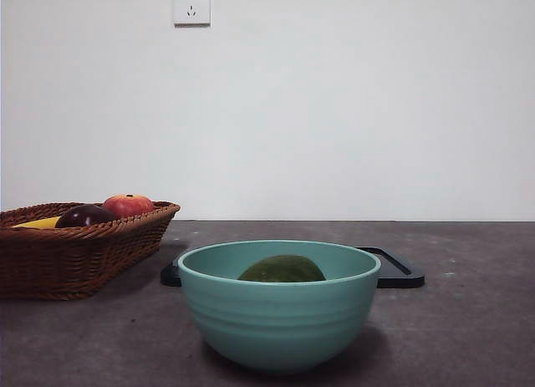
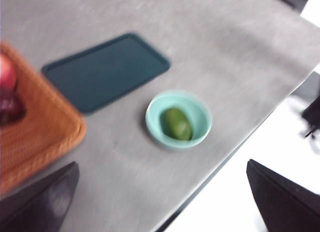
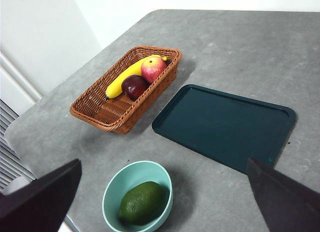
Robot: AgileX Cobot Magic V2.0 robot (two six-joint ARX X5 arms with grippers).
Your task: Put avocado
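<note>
The dull dark-green avocado (image 1: pixel 282 270) lies inside a light teal bowl (image 1: pixel 280 324) at the near middle of the table. From above, the left wrist view shows the avocado (image 2: pixel 177 124) in the bowl (image 2: pixel 201 113). So does the right wrist view, with the avocado (image 3: pixel 142 202) in the bowl (image 3: pixel 126 178). My left gripper (image 2: pixel 162 164) hangs open high over the table's edge, holding nothing. High above the bowl, my right gripper (image 3: pixel 164 162) is open and empty too. Neither arm shows in the front view.
A wicker basket (image 1: pixel 84 257) at the left holds a red apple (image 1: pixel 128 205), a dark purple fruit (image 1: pixel 84 216) and a banana (image 3: pixel 125 76). A flat dark tray (image 3: pixel 225 124) lies behind the bowl. The table's edge (image 2: pixel 235 152) runs close beside the bowl.
</note>
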